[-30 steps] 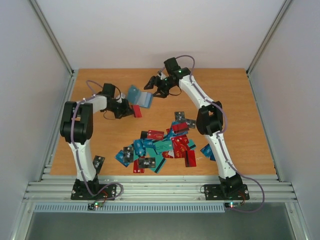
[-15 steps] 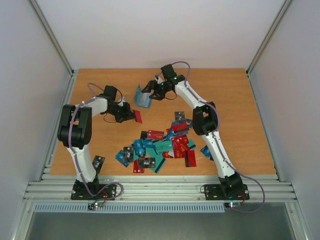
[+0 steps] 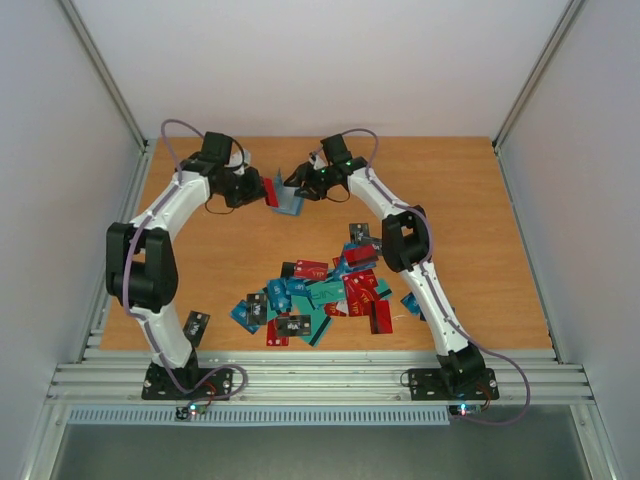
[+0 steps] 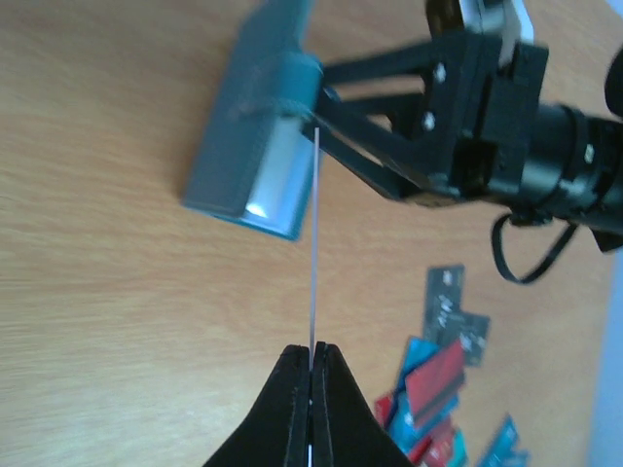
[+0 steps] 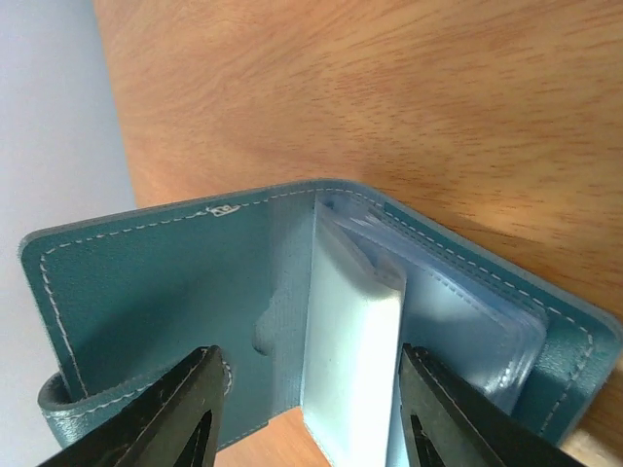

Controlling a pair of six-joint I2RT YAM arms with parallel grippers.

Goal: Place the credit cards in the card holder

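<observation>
Task at an early stage, judged from what showed. The card holder (image 3: 289, 201) stood propped open at 12 o'clock on the desk (image 3: 200, 270), between the two hands. No coloured card could be seen in its clear sleeves (image 5: 350, 341), so none was counted as filed. The left hand (image 4: 311, 362) was clamped tight on one red card (image 3: 271, 188), seen edge-on from the wrist. The card's far edge reached the mouth of the holder; whether it had entered a sleeve could not be told. The right hand (image 5: 311, 413) stood with jaws part-way apart, one finger on each side of the sleeve pack. Whether it pinched the pack or only steadied it could not be told. Left to do, by this reading: seat this card, then fetch every other one. Count: one holder; one card in hand; one heap of credit cards (image 3: 320, 295) at desk centre toward 6 o'clock, in red, teal, blue and black. The heap overlapped too much for an exact tally, but held well over a dozen. Outliers: one black card (image 3: 197, 323) at 7 o'clock by the left arm's base, a pair of dark cards (image 3: 364, 237) at 1 o'clock of the heap, and a blue card (image 3: 414, 301) at 3 o'clock of it.
</observation>
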